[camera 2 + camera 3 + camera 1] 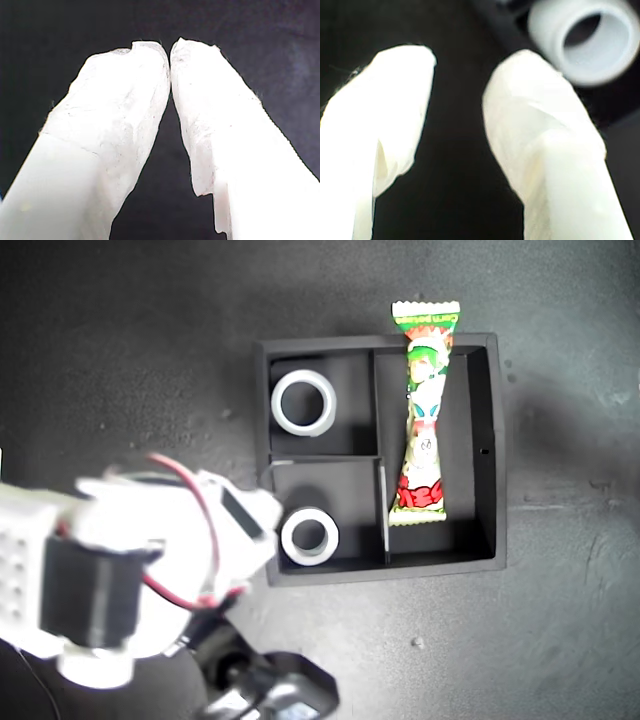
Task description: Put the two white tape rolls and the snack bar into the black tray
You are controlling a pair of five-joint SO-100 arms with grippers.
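Black tray (pixel 497 455): both tape rolls (pixel 304 404) (pixel 309 536), snack bar (pixel 425 415) inside | your first pincer (pixel 170 55) clenched empty | second pincer (pixel 457 80) released

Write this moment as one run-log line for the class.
tape rolls: small compartments | snack bar: long compartment, black tray | second tool: open, empty

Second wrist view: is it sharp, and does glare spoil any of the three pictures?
Second wrist view: soft, the tape roll smeared, the finger blown out. First wrist view: sharper, fingertips textured, lower parts bleached white. Exterior view: the arm is blurred and overexposed; tray, snack bar and both rolls read clearly, with soft shadows.
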